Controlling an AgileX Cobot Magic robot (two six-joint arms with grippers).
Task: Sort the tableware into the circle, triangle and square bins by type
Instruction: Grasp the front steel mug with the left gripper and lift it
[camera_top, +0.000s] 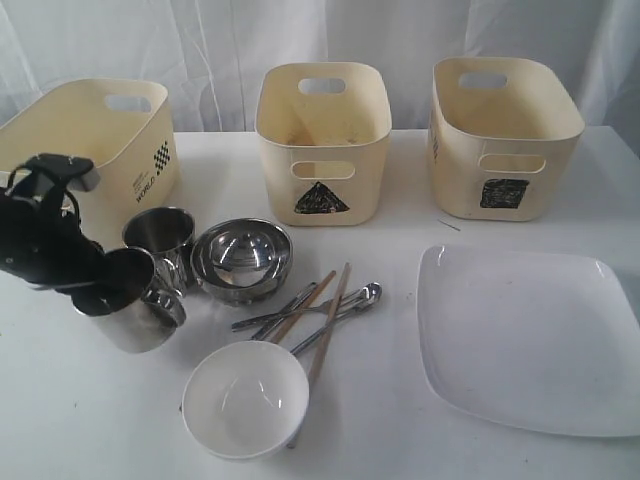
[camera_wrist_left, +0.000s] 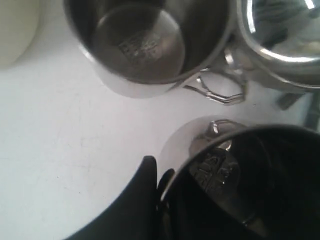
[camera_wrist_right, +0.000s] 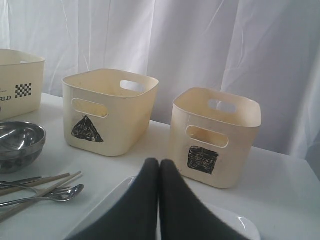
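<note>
My left gripper (camera_top: 105, 285) (camera_wrist_left: 159, 169) is shut on the rim of a steel mug (camera_top: 135, 305) (camera_wrist_left: 240, 180), one finger outside the wall and one inside. The mug is tilted and casts a shadow on the table. A second steel mug (camera_top: 160, 235) (camera_wrist_left: 145, 40) stands just beyond it, beside the nested steel bowls (camera_top: 242, 258) (camera_wrist_right: 17, 142). Wooden chopsticks (camera_top: 325, 320) cross the steel cutlery (camera_top: 340, 305) above the white bowl (camera_top: 245, 400). My right gripper (camera_wrist_right: 159, 162) is shut and empty in front of the large white square plate (camera_top: 525, 335) (camera_wrist_right: 235, 220); it does not show in the exterior view.
Three cream bins stand along the back: one with a checkered label (camera_top: 100, 130) at the left, the triangle bin (camera_top: 322, 140) (camera_wrist_right: 107, 112) in the middle, the square bin (camera_top: 500, 135) (camera_wrist_right: 215, 135) at the right. A white curtain hangs behind them.
</note>
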